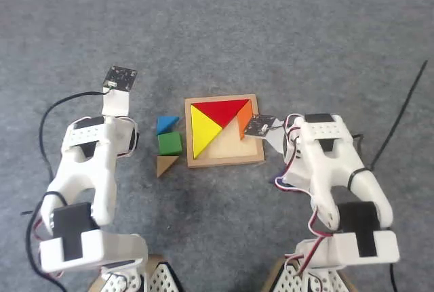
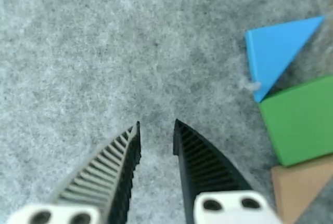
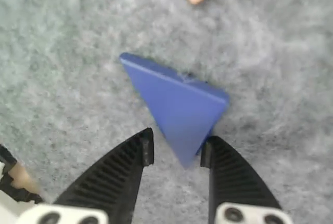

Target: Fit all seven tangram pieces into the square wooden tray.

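While right gripper (image 3: 176, 138) stands spread, 1 corner of the dark-blue triangle (image 3: 174, 96) sits between its jaws, body pointing away; left gripper (image 2: 156, 124), slightly parted, holds nothing.

No writing, number or sign can be read. The tangram pieces (image 1: 169, 143) and wooden tray (image 1: 227, 161) show plain faces; marks on the circuit board (image 1: 121, 78) are too small

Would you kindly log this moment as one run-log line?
tray: red piece, yellow piece, orange piece inside | left gripper: open near light-blue triangle, green square, tan triangle | right gripper: open, straddling corner of dark-blue triangle
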### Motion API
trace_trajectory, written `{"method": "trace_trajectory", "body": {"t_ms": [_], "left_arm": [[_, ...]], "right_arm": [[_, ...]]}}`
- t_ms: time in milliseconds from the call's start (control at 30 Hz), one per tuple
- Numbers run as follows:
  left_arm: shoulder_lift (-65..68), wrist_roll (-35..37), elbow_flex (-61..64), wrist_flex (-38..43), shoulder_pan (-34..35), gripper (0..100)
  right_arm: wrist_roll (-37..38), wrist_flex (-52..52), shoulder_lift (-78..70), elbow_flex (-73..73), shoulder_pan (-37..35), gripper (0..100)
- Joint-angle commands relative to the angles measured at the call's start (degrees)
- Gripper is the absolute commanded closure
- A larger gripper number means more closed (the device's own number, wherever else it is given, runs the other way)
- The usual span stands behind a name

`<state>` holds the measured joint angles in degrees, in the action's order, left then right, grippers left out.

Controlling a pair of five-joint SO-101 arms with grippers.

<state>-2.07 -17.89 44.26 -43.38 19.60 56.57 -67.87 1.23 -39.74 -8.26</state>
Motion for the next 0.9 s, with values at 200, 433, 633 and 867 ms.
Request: {"method": "trace_trajectory", "body": {"t_ms": [200,433,633,867], "left_arm": [[-3.1,0.0,-0.3,0.7,0.2,90],[-3.1,0.0,-0.3,0.7,0.2,90],[-3.1,0.0,-0.3,0.7,0.2,90],[-3.1,0.0,-0.3,0.7,0.2,90]], "right_arm": [[3.0,-3.6,10.5,0.0,-2.4,68.2],[2.8,-2.6,9.5,1.1,-7.3,66.9],[3.2,0.2,1.6,4.0,-7.0,66.9],[4.1,0.1,-10.2,11.4,-4.1,67.1]]}}
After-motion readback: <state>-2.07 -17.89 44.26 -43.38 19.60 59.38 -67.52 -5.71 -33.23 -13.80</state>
